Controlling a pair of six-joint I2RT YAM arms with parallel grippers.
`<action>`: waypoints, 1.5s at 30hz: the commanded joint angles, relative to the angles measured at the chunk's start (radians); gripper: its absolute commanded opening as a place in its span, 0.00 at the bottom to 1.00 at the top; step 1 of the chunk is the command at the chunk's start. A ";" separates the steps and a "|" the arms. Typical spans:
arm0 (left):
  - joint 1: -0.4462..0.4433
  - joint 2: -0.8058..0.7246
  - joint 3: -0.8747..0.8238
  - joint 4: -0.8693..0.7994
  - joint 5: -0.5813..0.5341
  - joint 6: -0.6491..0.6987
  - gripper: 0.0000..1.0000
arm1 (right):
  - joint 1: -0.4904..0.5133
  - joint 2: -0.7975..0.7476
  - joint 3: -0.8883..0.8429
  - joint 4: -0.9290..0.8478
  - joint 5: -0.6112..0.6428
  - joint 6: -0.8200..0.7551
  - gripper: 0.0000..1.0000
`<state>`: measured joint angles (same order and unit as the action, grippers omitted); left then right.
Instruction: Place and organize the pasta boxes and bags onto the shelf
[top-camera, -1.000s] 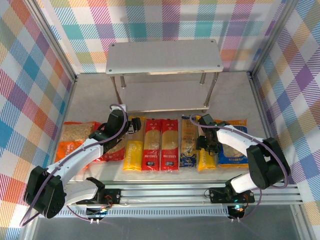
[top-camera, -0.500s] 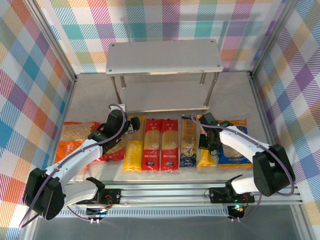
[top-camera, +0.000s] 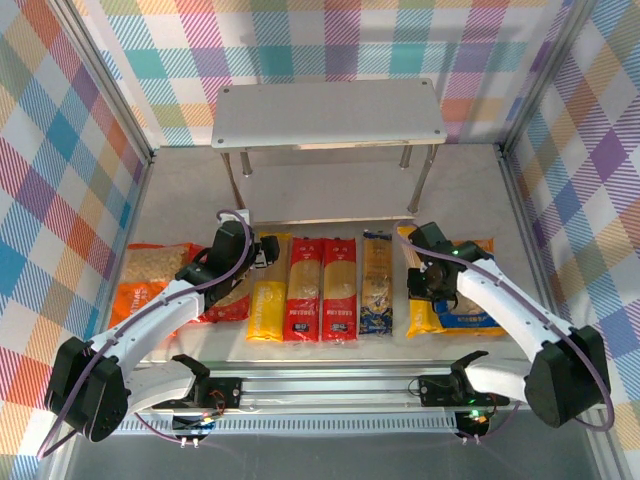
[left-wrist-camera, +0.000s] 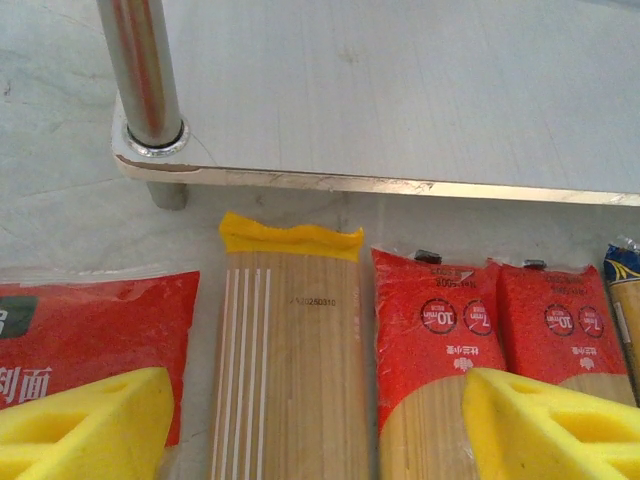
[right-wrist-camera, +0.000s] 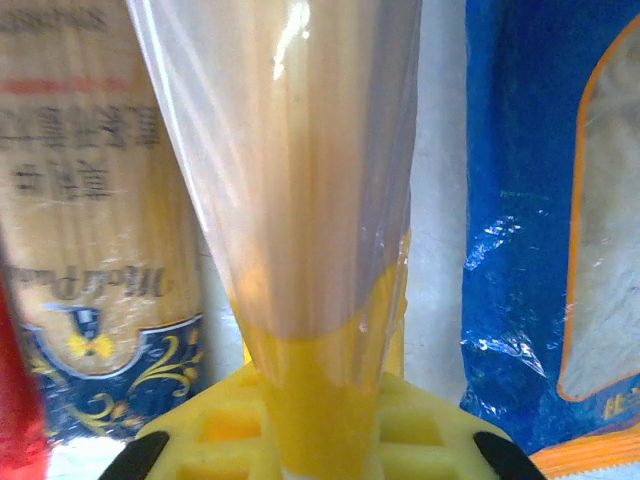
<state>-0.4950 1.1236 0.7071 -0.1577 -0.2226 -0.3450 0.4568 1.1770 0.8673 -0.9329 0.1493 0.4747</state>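
Since a second ago the right arm has swung outward. The right gripper (top-camera: 420, 283) has clamped shut on the yellow spaghetti pack (right-wrist-camera: 300, 180) near the worktop's (top-camera: 180, 190) front right, and the pack has edged toward the blue bag (right-wrist-camera: 530, 200). It is possibly lifted, though that is hard to judge from above. The grey metal shelf (top-camera: 330, 115), a flat plate on thin round legs, stands along the rear edge. The bag is glossy and crinkled, and the pack is smooth clear film over straight strands. The left gripper (left-wrist-camera: 320, 430) has stayed spread wide above the other yellow pack (left-wrist-camera: 285, 350).
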 joint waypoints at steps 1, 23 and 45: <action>0.006 -0.012 -0.017 0.011 -0.012 -0.010 0.76 | 0.008 -0.042 0.084 0.024 -0.008 -0.044 0.00; 0.014 -0.058 -0.017 -0.019 -0.019 0.002 0.76 | -0.022 0.645 0.728 0.268 0.158 -0.270 0.00; 0.061 -0.122 -0.038 -0.070 -0.016 0.024 0.77 | -0.043 0.810 0.767 0.461 0.369 -0.255 0.00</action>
<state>-0.4465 1.0248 0.6842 -0.2115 -0.2340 -0.3393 0.4255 1.9530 1.5997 -0.6037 0.4496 0.2195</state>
